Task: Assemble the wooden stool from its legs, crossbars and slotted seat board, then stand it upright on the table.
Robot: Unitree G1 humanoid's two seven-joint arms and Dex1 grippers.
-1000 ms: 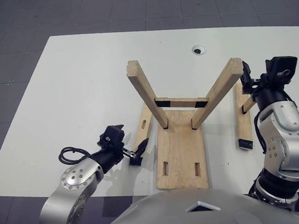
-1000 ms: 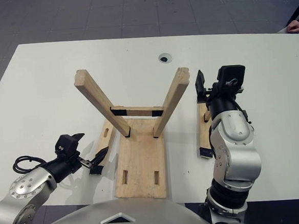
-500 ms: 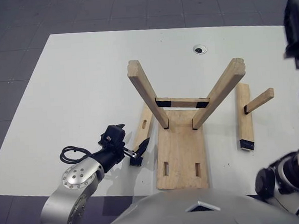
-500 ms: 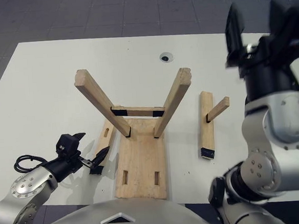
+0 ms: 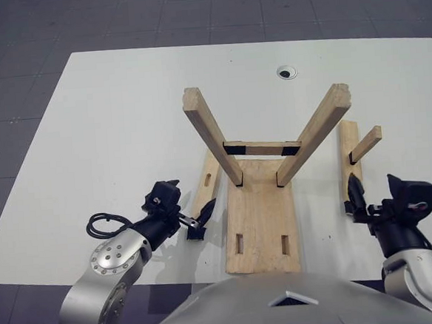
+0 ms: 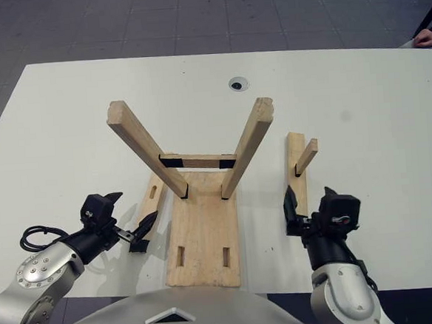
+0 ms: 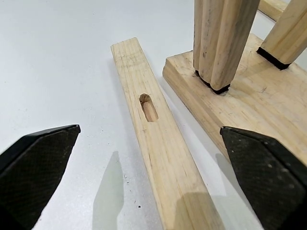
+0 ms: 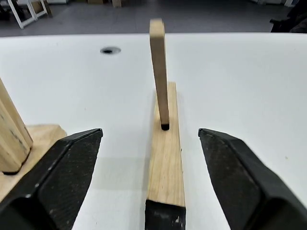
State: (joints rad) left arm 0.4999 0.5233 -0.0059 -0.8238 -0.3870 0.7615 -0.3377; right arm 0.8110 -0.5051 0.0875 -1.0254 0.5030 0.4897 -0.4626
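right gripper fingers open, straddling the leg with crossbar, which lies right of the seat board. left gripper fingers open over the loose leg. risk: an off-centre close skids the leg and loosens the crossbar.

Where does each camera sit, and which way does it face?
Left eye view: on the head, looking forward and down at the table and half-built stool; left hand and right hand show.
Right eye view: beside it; same scene.
Left wrist view: on the left wrist, facing a loose slotted leg; its fingers show.
Right wrist view: on the right wrist, facing a leg with a crossbar; its fingers show.
Both wrist views share the seat board.
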